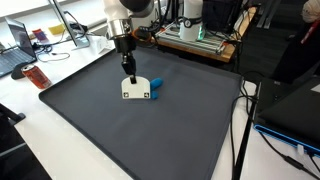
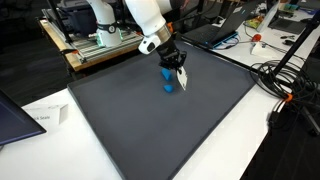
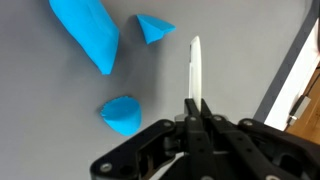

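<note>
The jaws are pressed together on the top edge of a thin white plate (image 3: pixel 195 68). In the wrist view it shows edge-on, as a narrow white sliver pointing away from the black fingers (image 3: pixel 205 112). In both exterior views the white plate (image 1: pixel 138 91) (image 2: pixel 182 75) hangs flat and upright below the jaws, with small dark holes along its lower part. Whether its bottom edge touches the surface underneath cannot be told. Just beside the white plate lie bright blue pieces. The wrist view shows three of them: a long wedge (image 3: pixel 88 35), a small cone (image 3: pixel 153 27) and a second cone (image 3: pixel 122 113) nearest the fingers. In the exterior views they show as separate small blue patches next to the plate. Beneath the plate a large dark grey mat (image 1: pixel 120 140) (image 2: pixel 150 130) covers most of a white desk (image 1: pixel 25 150) (image 2: pixel 60 155). Above the plate rises the white robot arm (image 1: pixel 130 12) (image 2: pixel 148 22). Well apart from the plate, past the mat's edges, an exterior view shows an open laptop (image 1: pixel 15 45) and a metal equipment rack with green lights (image 1: pixel 195 33). Another exterior view shows a sheet of paper (image 2: pixel 40 118) and a tangle of black cables (image 2: pixel 285 80).
</note>
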You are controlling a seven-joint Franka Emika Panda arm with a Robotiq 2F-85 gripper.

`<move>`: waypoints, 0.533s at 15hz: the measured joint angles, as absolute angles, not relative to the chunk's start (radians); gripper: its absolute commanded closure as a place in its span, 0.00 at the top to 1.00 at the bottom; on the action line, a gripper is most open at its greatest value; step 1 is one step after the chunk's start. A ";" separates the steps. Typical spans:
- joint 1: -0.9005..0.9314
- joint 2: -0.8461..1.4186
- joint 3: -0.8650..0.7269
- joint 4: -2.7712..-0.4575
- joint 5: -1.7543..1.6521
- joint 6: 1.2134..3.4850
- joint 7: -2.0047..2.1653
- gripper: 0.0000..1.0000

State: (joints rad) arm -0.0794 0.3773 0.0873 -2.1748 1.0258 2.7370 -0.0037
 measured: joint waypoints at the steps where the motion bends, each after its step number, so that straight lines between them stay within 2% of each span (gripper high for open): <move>1: -0.082 0.377 0.091 -2.178 1.048 2.740 -0.025 0.01; 8: -0.099 0.376 0.118 -2.197 1.242 2.780 -0.177 0.01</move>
State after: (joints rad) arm -0.0991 0.3758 0.1175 -2.1970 1.2416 2.7802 -0.1767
